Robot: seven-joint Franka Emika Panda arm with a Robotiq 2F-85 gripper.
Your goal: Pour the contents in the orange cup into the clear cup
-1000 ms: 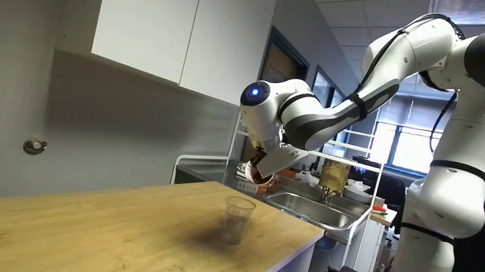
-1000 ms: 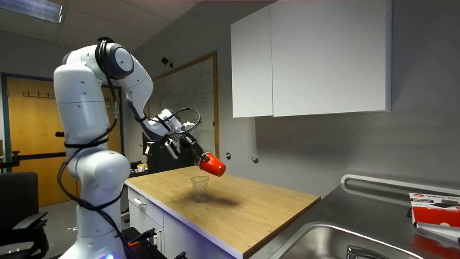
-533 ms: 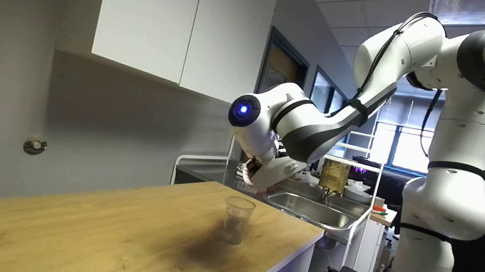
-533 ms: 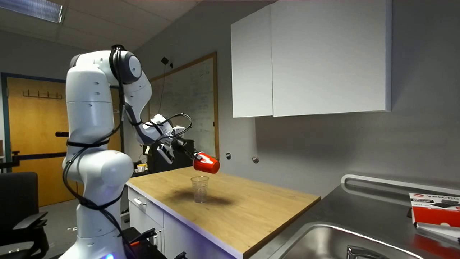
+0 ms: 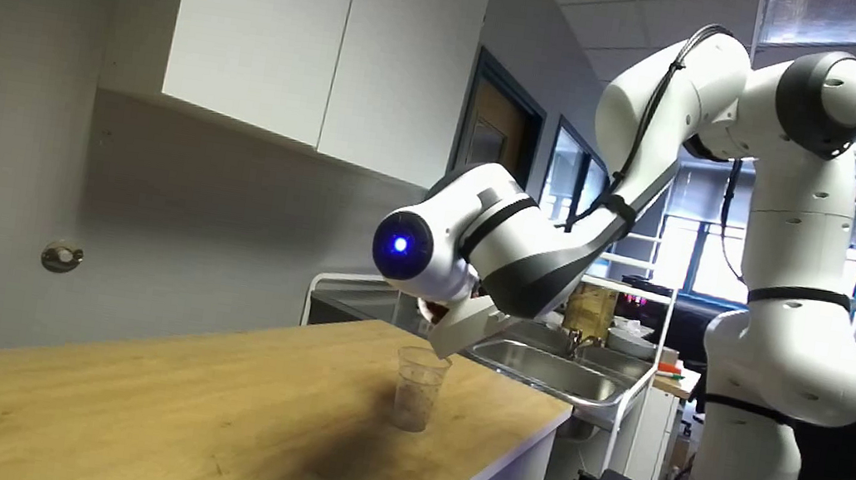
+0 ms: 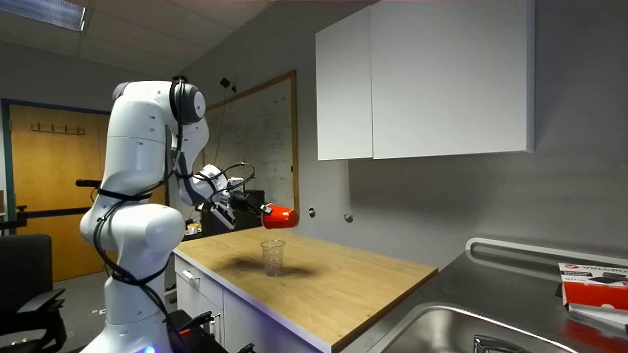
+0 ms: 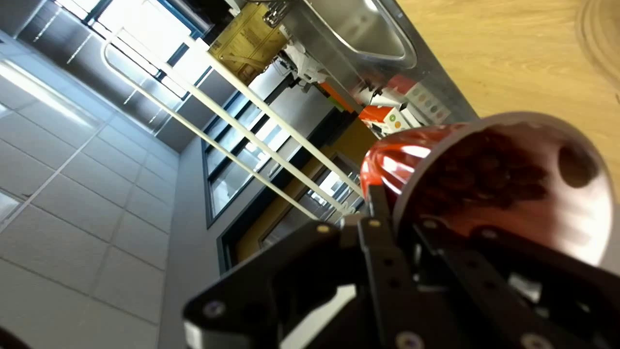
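My gripper (image 6: 266,210) is shut on the wall of the orange cup (image 6: 281,217), high above the table. The cup lies nearly on its side, its base pointing away from the hand. In the wrist view the gripper (image 7: 395,211) has one finger outside the orange cup (image 7: 402,152) and one at its inner side; dark lumps show deep inside. The clear cup (image 5: 419,394) stands upright on the wood, below the held cup; it also stands in an exterior view (image 6: 273,257). In an exterior view the hand hides most of the orange cup.
The wooden tabletop (image 6: 338,289) ends at a metal counter with a sink (image 6: 441,328). A red and white box (image 6: 593,289) lies on that counter. White wall cabinets (image 5: 282,27) hang above the table. A white rail frame (image 5: 650,355) stands by the sink.
The orange cup has tipped from base-low to nearly level and shifted slightly left in an exterior view. The arm's wrist has come lower and rotated. The clear cup has not moved.
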